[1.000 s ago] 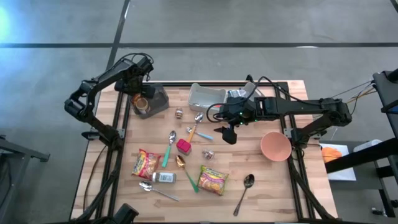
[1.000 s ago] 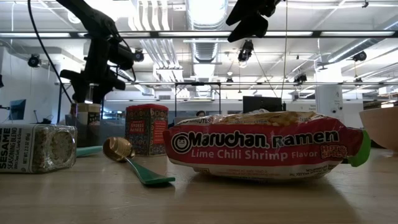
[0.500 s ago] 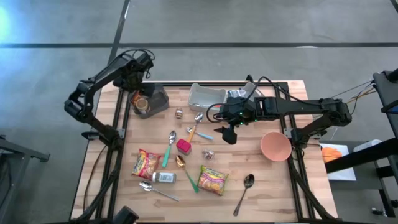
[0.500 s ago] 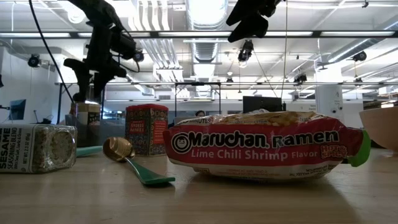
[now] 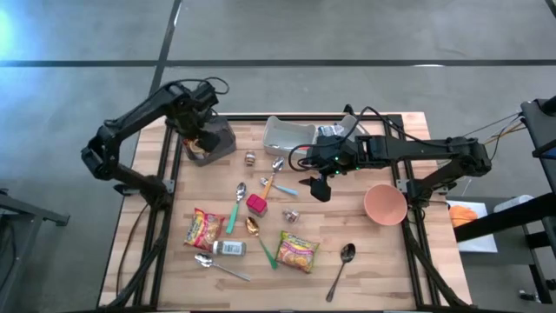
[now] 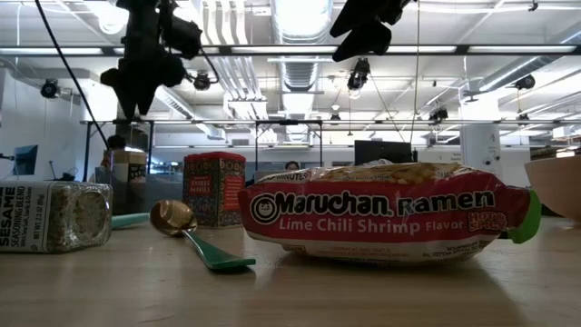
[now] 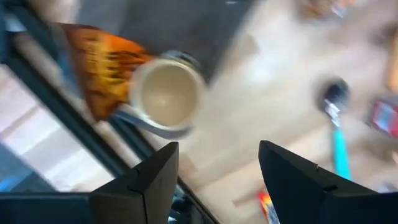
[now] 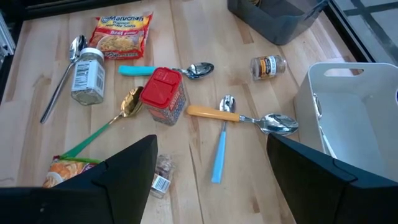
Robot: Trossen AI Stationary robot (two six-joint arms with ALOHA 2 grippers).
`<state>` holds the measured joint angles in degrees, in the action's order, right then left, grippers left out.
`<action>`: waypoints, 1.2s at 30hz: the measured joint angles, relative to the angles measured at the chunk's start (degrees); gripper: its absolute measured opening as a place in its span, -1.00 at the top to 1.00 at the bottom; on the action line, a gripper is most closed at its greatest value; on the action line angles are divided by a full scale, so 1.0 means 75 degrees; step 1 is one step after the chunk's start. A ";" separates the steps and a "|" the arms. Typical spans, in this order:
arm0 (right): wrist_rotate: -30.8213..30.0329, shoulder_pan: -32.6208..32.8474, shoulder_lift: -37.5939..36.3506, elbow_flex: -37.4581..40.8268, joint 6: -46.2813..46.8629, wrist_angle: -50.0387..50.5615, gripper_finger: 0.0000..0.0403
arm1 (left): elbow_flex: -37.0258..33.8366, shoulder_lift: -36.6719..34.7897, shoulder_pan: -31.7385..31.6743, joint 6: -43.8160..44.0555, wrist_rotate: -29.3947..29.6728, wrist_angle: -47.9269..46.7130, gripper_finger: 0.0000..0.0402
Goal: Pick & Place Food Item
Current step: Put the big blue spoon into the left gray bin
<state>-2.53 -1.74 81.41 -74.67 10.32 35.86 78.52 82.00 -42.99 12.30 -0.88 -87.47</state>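
Left pincer [image 5: 205,130] has shifted over the dark bin [image 5: 214,139] at the table's [image 5: 373,261] corner edge, fingers spread, empty.

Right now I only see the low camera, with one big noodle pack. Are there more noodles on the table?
Observer: Yes, a second noodle pack lies beside the sesame jar.
Operator: Is the left claw holding something?
Observer: No, the left claw is open and empty, above a cup in the dark bin.
Operator: Where could food go?
Observer: There's a white tub at the table's far edge, and it has a utensil in it.
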 joint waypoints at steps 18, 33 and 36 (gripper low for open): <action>-0.0005 0.0000 0.0000 0.0000 0.0024 0.0084 -0.50 | -0.0009 -0.0108 0.4134 -0.0688 -0.0505 -0.0070 -0.12; -0.0006 0.0000 0.0000 0.0000 0.0247 0.0451 -0.50 | -0.1270 0.0155 0.4721 0.5443 -0.0490 0.1506 -0.02; -0.0007 0.0000 0.0000 0.0000 0.0265 0.0449 -0.50 | -0.1740 0.0218 0.5011 0.5665 -0.0563 0.2429 0.09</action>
<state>-2.58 -1.74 81.41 -74.67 12.31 39.22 65.47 83.64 -5.41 54.78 -5.10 -69.25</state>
